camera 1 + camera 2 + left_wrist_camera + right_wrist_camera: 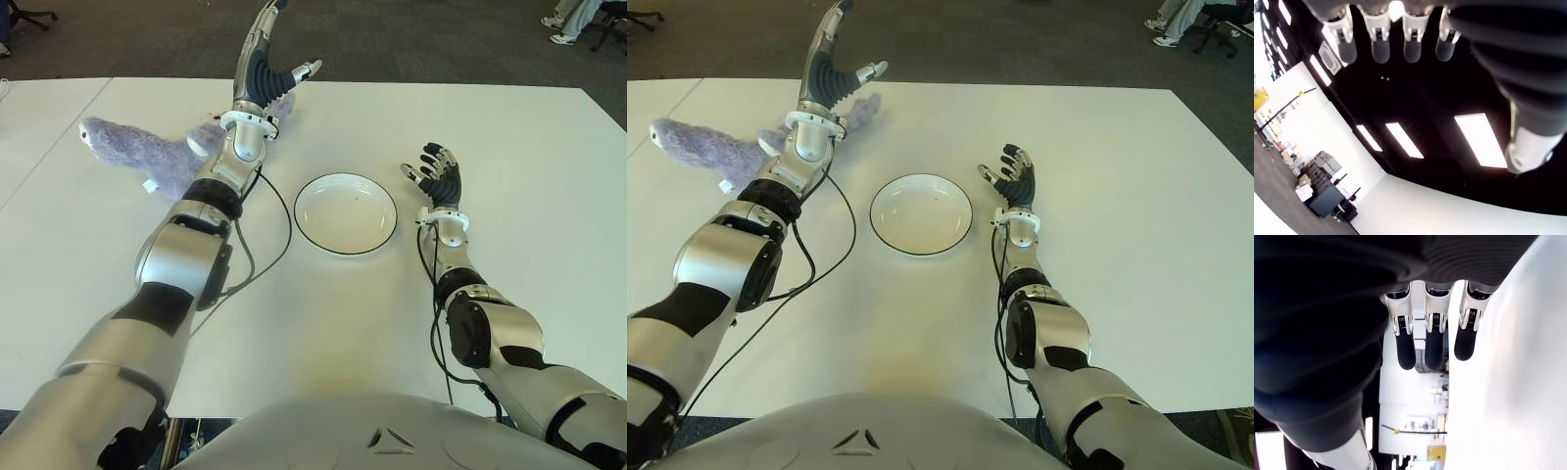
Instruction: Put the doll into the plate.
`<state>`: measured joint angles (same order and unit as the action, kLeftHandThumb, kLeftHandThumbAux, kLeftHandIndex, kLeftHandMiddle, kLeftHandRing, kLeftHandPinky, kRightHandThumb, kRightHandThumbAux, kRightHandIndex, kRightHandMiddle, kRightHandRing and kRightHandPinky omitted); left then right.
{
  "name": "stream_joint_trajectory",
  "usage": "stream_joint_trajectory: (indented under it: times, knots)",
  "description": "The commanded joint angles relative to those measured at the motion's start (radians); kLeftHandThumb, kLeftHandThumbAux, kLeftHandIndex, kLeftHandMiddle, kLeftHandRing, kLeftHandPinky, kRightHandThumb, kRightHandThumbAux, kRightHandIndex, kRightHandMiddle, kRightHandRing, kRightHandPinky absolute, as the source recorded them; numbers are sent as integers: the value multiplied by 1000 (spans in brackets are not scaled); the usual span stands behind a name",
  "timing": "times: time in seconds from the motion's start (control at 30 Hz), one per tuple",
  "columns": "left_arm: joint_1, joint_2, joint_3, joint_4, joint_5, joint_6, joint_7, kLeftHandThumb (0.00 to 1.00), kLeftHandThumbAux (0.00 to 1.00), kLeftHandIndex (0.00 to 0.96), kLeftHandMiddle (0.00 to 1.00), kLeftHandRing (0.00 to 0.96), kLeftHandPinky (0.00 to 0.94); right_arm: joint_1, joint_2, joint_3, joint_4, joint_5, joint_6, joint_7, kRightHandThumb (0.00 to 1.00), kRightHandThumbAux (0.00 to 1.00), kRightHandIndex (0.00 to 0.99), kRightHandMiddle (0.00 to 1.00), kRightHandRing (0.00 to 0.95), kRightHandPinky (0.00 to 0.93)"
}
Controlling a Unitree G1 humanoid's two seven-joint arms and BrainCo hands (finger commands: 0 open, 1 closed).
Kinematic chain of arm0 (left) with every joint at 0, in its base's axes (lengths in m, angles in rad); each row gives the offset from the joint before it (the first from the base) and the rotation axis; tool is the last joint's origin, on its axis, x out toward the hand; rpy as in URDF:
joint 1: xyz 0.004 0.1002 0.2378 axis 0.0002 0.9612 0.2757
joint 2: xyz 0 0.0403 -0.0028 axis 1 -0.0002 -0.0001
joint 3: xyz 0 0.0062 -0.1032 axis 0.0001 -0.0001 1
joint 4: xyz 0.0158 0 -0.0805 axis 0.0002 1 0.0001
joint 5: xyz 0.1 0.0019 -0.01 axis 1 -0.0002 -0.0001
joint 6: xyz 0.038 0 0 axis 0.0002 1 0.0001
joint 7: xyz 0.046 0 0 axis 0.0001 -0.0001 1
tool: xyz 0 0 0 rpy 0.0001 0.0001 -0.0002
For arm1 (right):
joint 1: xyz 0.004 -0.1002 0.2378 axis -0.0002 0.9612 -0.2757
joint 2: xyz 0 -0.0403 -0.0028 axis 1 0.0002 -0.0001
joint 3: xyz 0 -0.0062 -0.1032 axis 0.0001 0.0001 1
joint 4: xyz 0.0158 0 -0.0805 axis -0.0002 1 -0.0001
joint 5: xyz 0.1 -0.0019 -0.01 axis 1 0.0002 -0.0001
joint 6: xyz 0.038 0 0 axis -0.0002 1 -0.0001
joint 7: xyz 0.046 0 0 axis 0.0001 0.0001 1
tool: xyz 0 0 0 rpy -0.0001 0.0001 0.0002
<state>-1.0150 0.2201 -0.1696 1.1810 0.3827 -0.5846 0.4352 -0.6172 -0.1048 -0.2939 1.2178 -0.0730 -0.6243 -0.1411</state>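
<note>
A purple plush doll (127,147) lies on the white table (509,137) at the far left, its middle hidden behind my left forearm. My left hand (284,44) is raised above the doll's right end, fingers spread and pointing up, holding nothing; the left wrist view shows straight fingers (1381,49) against a ceiling. The white plate (345,213) with a dark rim sits empty at the table's middle. My right hand (436,171) shows just right of the plate, fingers (1434,347) loosely extended and empty.
A black cable (287,220) loops over the table between my left arm and the plate. A second table (39,117) adjoins on the left. Beyond the far edge is dark carpet, with a person's feet (566,29) at the far right.
</note>
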Motion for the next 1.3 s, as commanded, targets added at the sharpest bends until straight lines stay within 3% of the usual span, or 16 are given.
stream_joint_trajectory:
  times: [0.03, 0.2, 0.43, 0.57, 0.6, 0.7, 0.8, 1.03, 1.3]
  knots:
    - [-91, 20, -35, -13, 41, 77, -59, 104, 527, 0, 45, 45, 49, 224, 55, -15, 149, 19, 193, 14, 170, 894, 204, 201, 191, 208]
    - [-140, 45, -90, -37, 113, 136, -74, 110, 509, 0, 36, 38, 44, 225, 53, -12, 149, 14, 191, 10, 184, 894, 204, 198, 190, 205]
    - [-154, 84, -182, -87, 219, 214, -108, 146, 461, 0, 32, 38, 61, 225, 56, -7, 148, 8, 180, -6, 207, 907, 215, 213, 205, 220]
    - [-120, 126, -222, -175, 271, 256, -141, 151, 445, 0, 34, 44, 91, 224, 59, -5, 148, 7, 179, -8, 225, 908, 225, 218, 209, 218]
    - [-83, 173, -241, -251, 302, 278, -191, 147, 433, 0, 40, 55, 120, 223, 59, -7, 148, 9, 180, -6, 250, 906, 233, 223, 215, 234]
    - [-12, 268, -267, -404, 356, 320, -293, 195, 409, 0, 53, 68, 39, 222, 60, -11, 148, 15, 181, 2, 245, 906, 225, 221, 215, 224]
    - [23, 312, -266, -490, 377, 347, -346, 210, 404, 0, 42, 52, 2, 221, 60, -12, 148, 17, 185, 8, 245, 905, 232, 220, 214, 217]
    - [56, 399, -262, -526, 408, 336, -355, 216, 371, 0, 61, 61, 0, 219, 60, -21, 148, 26, 188, 19, 259, 901, 230, 219, 212, 227]
    - [114, 459, -250, -567, 423, 338, -331, 235, 361, 0, 73, 76, 0, 215, 65, -25, 147, 25, 183, 11, 273, 901, 240, 235, 227, 246]
